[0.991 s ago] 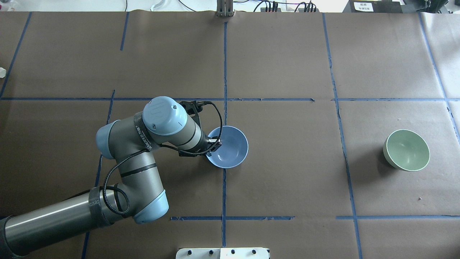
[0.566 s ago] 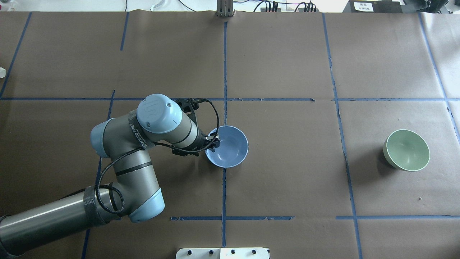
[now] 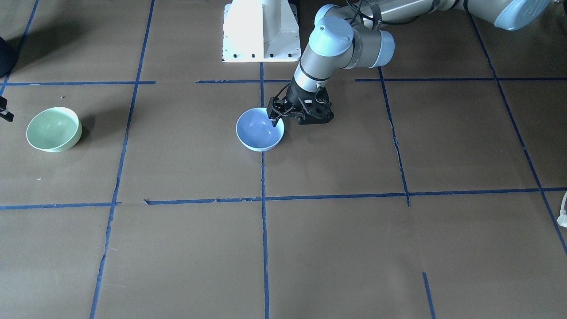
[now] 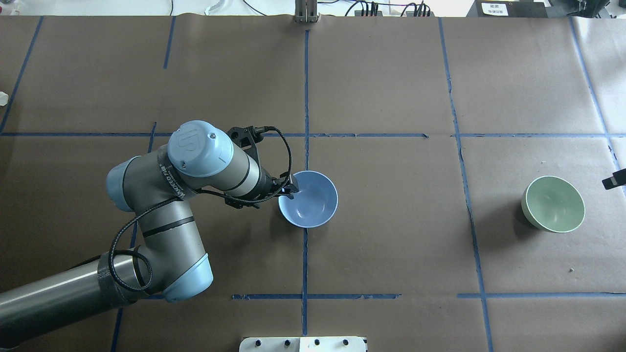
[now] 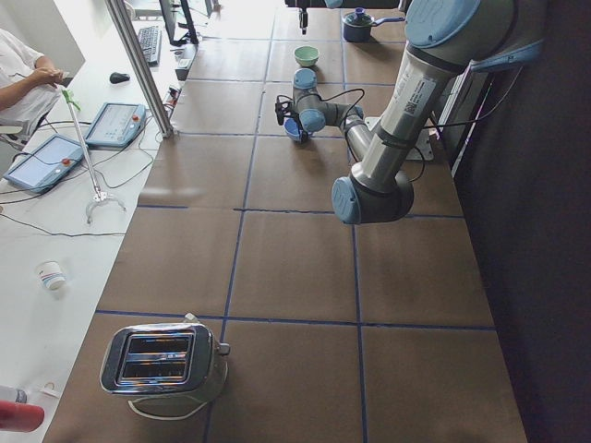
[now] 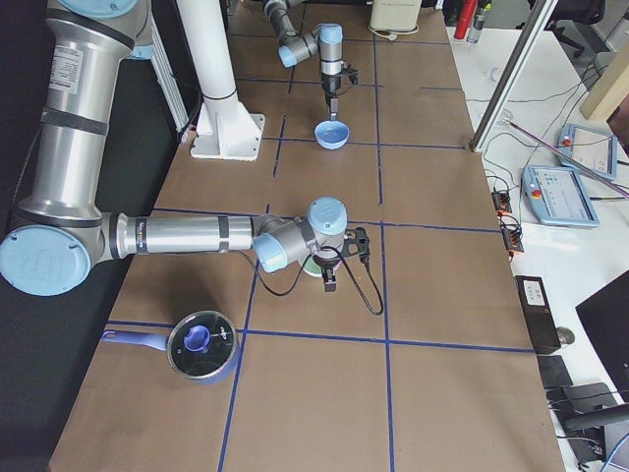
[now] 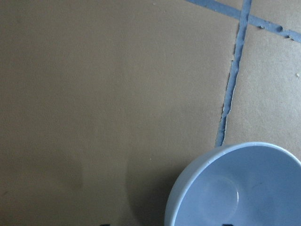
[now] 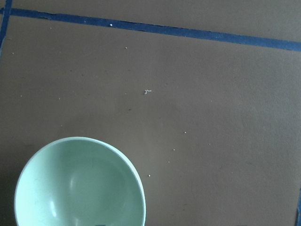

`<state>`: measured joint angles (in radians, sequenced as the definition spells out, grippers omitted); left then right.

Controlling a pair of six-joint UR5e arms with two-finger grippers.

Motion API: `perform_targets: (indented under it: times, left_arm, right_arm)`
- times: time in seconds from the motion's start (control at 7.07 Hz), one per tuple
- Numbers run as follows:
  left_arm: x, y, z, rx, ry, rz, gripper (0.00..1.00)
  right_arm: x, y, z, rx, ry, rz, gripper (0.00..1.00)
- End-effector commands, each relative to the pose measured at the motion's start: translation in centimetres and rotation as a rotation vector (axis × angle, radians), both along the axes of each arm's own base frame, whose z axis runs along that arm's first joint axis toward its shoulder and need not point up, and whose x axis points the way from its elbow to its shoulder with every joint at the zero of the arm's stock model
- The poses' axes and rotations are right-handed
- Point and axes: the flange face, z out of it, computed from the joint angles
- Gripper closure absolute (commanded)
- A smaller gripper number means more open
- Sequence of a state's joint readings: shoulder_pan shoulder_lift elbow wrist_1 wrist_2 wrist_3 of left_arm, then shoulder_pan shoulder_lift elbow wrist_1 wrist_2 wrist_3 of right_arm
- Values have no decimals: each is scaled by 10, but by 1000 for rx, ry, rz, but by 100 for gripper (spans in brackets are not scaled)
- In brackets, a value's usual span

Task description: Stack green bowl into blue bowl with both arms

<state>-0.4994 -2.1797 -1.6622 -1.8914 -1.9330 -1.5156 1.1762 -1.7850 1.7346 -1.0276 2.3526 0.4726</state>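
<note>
The blue bowl (image 4: 313,201) stands upright at the table's middle; it also shows in the front view (image 3: 259,130) and the left wrist view (image 7: 240,188). My left gripper (image 4: 289,188) is open at the bowl's left rim, its fingers wide apart with the rim between them. The green bowl (image 4: 553,204) stands upright at the right, and it shows in the front view (image 3: 54,129) and the right wrist view (image 8: 80,186). My right gripper (image 4: 615,181) enters at the right edge, just beside and above the green bowl, open and empty.
Brown paper with blue tape lines (image 4: 305,98) covers the table. The white pedestal base (image 3: 259,31) stands at the robot's side. A blue lidded pot (image 6: 201,346) sits at the right end, and a toaster (image 5: 164,360) at the left end.
My left arm has risen a little, and its gripper has opened at the blue bowl's left rim. My right gripper has come into the overhead view at the right edge.
</note>
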Motion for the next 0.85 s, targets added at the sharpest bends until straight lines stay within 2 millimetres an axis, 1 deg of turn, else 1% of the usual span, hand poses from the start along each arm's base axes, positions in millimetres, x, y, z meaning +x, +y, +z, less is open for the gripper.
perform_targets:
  times: [0.0,0.14,0.28,0.42,0.57,0.71]
  left_arm:
    - [-2,0,0,0,2,-2,14]
    - [-2,1,3,-2,-2,-2,14]
    - [-3,1,1,0,2,-2,14]
    - [-5,1,0,1,5,-3,13]
    - [-11,0,-7,7,18,-10,13]
    - [-18,-3,-12,13,29,-19,13]
  right_arm:
    - [-40,7,25,-38,-37,76,6]
    - [-54,7,22,-40,-41,74,7]
    - [-64,12,34,-52,-23,52,12]
    - [-78,17,36,-55,-12,28,34]
    - [-82,19,37,-59,-8,24,82]
    - [-85,18,31,-56,-21,17,99]
